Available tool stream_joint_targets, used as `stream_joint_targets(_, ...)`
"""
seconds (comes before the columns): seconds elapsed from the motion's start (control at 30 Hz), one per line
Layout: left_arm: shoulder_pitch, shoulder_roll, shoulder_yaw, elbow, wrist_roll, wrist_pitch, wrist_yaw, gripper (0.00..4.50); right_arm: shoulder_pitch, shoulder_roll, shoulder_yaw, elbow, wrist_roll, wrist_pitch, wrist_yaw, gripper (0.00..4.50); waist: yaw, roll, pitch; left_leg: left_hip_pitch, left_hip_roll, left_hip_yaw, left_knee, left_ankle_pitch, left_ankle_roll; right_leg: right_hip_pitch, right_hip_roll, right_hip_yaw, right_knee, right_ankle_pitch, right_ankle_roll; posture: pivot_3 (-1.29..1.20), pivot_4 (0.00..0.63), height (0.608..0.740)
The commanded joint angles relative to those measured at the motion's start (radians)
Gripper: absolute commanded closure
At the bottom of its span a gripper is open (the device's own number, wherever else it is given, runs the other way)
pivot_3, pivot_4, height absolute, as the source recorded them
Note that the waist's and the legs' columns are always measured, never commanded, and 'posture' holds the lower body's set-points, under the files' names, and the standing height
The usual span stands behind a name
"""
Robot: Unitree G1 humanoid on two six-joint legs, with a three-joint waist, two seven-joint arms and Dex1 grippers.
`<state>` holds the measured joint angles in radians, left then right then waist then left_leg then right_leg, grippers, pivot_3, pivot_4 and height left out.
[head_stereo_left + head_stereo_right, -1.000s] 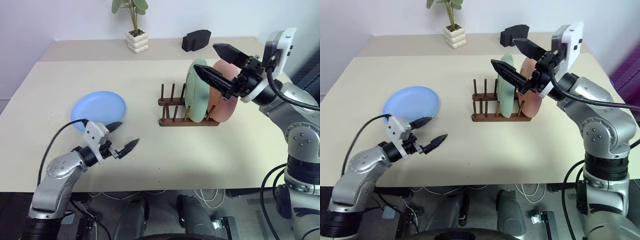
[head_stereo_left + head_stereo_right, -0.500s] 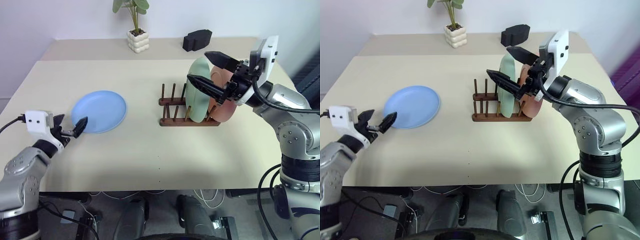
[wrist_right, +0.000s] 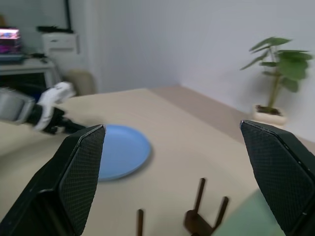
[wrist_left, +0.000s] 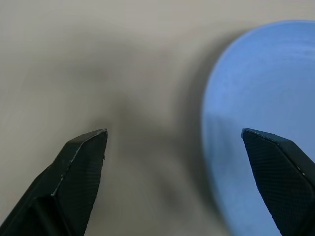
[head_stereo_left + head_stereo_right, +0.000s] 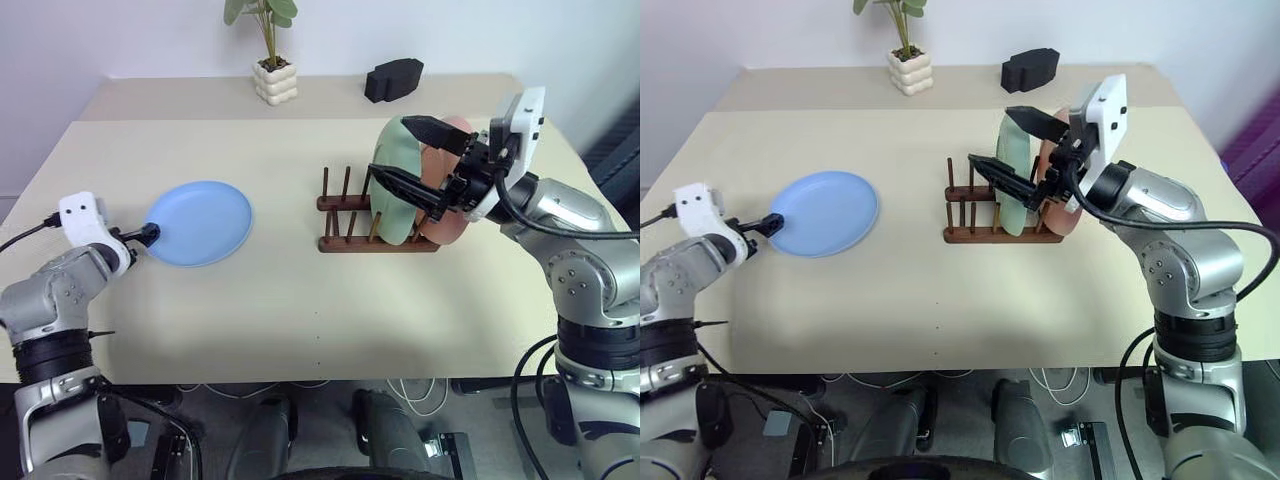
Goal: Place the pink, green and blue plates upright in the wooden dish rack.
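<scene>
2 plates done — green plate (image 5: 398,180) and pink plate (image 5: 452,212) upright in the rack (image 5: 350,228); blue plate (image 5: 200,222) lies flat. Left gripper (image 4: 179,147) and right gripper (image 3: 172,167) — both spread wide, empty.

Rack (image 5: 375,225) left pegs free (table (image 5: 300,300) open).

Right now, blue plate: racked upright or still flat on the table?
Flat on the table. The blue plate lies face up, left of the wooden dish rack, with the left gripper at its rim.
</scene>
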<state>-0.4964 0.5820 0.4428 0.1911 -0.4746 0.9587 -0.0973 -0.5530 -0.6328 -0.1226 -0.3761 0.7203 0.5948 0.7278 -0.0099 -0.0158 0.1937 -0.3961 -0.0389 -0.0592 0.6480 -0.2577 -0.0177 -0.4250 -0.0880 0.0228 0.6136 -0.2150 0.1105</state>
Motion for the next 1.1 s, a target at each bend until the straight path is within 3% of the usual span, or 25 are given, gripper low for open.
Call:
stream_joint_targets(0.03,-0.041,-0.002,-0.004,0.014,0.020,-0.002,0.007,1.82,0.028,-0.043,-0.017,-0.080,0.034,0.000,0.064,0.00,-0.001,0.000,0.000,0.000,0.000,0.000,0.000,0.000,0.000,0.000,0.000,0.000,0.000,0.000,0.000,0.00,0.150,0.730)
stream_joint_targets(0.2,-0.062,-0.015,-0.001,0.043,0.047,-0.013,0.034,4.34,0.066,-0.062,-0.017,-0.114,0.026,-0.001,0.074,0.00,-0.002,-0.001,0.000,0.000,0.000,0.000,0.000,0.000,0.000,0.000,0.000,0.000,0.000,0.000,0.000,0.00,0.150,0.730)
stream_joint_targets(0.23,-0.063,-0.016,-0.001,0.046,0.054,-0.015,0.040,4.43,0.068,-0.061,-0.018,-0.117,0.026,-0.001,0.071,0.00,-0.001,-0.001,0.000,0.001,0.000,0.000,0.000,0.000,0.000,0.000,0.000,0.000,0.001,0.000,0.000,0.00,0.150,0.730)
stream_joint_targets(0.5,-0.105,-0.086,0.055,-0.044,0.009,-0.181,0.017,4.43,0.052,-0.061,0.023,-0.108,-0.061,-0.027,0.036,0.00,0.001,-0.001,0.000,0.001,0.000,0.000,0.000,0.001,-0.001,0.000,0.000,0.000,0.001,0.000,0.000,0.00,0.150,0.730)
stream_joint_targets(0.7,-0.211,-0.143,-0.003,-0.219,0.010,-0.269,0.039,4.43,0.009,-0.046,0.192,-0.086,-0.308,-0.158,0.022,0.00,0.004,-0.005,0.002,-0.003,-0.001,-0.001,0.001,0.001,-0.003,-0.002,-0.001,-0.001,0.000,0.002,0.001,0.00,0.150,0.730)
stream_joint_targets(0.93,-0.313,-0.148,-0.133,-0.366,0.031,-0.209,0.037,4.43,-0.164,0.039,0.397,0.031,-0.650,-0.382,-0.042,0.00,-0.009,-0.005,0.002,-0.005,-0.002,0.000,0.001,0.002,-0.004,-0.005,0.000,0.000,0.000,0.003,0.003,0.00,0.150,0.730)
stream_joint_targets(1.1,-0.354,-0.167,-0.178,-0.438,0.029,-0.132,0.076,4.43,-0.221,0.085,0.475,0.136,-0.824,-0.517,-0.075,0.00,-0.003,-0.005,0.002,-0.006,-0.002,0.000,0.000,0.004,-0.007,-0.005,0.001,-0.002,0.001,0.003,0.002,0.00,0.150,0.730)
